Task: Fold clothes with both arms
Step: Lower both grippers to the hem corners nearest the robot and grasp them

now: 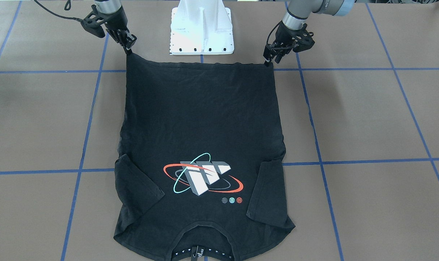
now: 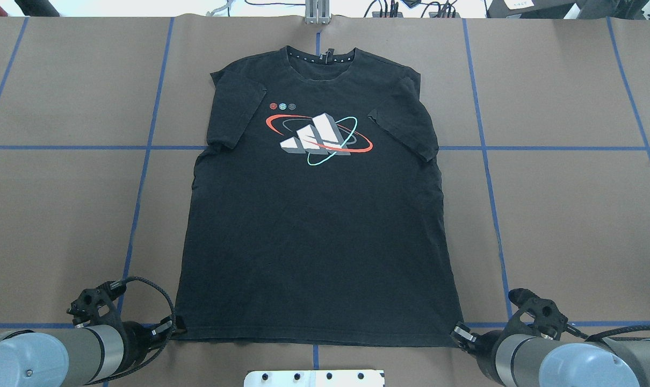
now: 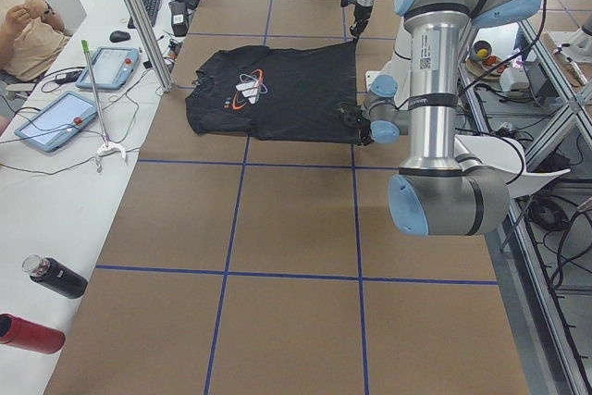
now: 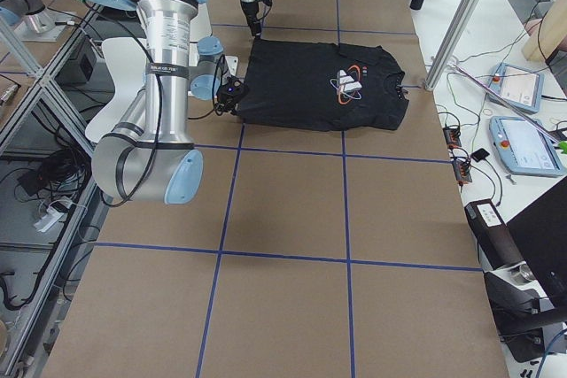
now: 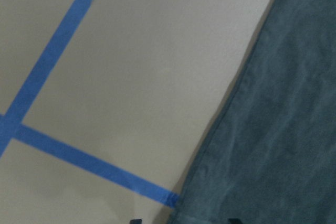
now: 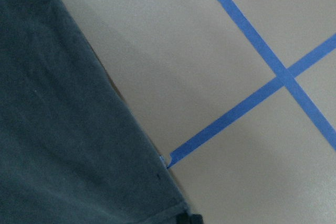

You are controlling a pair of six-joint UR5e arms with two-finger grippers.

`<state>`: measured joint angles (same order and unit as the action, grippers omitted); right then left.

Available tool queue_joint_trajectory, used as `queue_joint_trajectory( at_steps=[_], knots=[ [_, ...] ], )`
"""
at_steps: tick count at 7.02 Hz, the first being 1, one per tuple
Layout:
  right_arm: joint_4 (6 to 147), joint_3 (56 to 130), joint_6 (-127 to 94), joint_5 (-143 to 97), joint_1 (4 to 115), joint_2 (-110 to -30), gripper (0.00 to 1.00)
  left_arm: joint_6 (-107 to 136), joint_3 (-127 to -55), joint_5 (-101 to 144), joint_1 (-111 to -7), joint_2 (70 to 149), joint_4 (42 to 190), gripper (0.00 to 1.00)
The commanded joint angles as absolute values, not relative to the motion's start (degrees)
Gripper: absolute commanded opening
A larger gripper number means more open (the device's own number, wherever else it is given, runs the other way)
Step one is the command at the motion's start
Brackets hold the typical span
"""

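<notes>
Flat on the brown table (image 1: 368,116), inside a grid of blue tape lines (image 1: 350,69), lies the black T-shirt (image 1: 201,119). It is spread print side up, with its collar (image 2: 320,54) at the edge far from the robot and its hem nearest the white pedestal base (image 1: 201,29). The chest graphic (image 1: 203,175) shows white slanted bars ringed by a red and a teal ellipse, with three small dots (image 1: 232,200) beside it. Both short sleeves are turned in over the body.

Each arm reaches down to one hem corner. The right tool (image 1: 128,49) is closed on its corner, which rises to a small peak above the rest of the hem. The right wrist view shows a single dark tip where the cloth's edge ends. The left tool (image 1: 269,59) stands at the opposite corner. In the left wrist view two dark tips sit apart at the lower edge, with the hem corner between them, so its fingers are spread and not clamped.
</notes>
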<state>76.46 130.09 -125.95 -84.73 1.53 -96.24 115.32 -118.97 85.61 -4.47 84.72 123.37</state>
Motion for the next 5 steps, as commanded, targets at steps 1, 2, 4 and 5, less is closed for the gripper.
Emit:
queue_joint_trajectory(
  at_steps=[1,2,4,5],
  knots=[
    [76.46,130.08,-125.95,-84.73,1.58,-96.24,0.0,115.93,-118.74,85.61,-4.13,84.73,123.22,0.55],
    [76.46,130.08,-125.95,-84.73,1.58,-96.41,0.0,115.93,-118.65,85.61,-4.13,84.73,123.22,0.5],
    [76.38,130.08,-125.95,-84.73,1.58,-96.5,0.0,115.93,-118.65,85.61,-4.13,84.73,123.22,0.46],
    [76.46,130.08,-125.86,-84.73,1.58,-96.59,0.0,115.93,-118.65,85.61,-4.22,84.55,123.22,0.28]
  ],
)
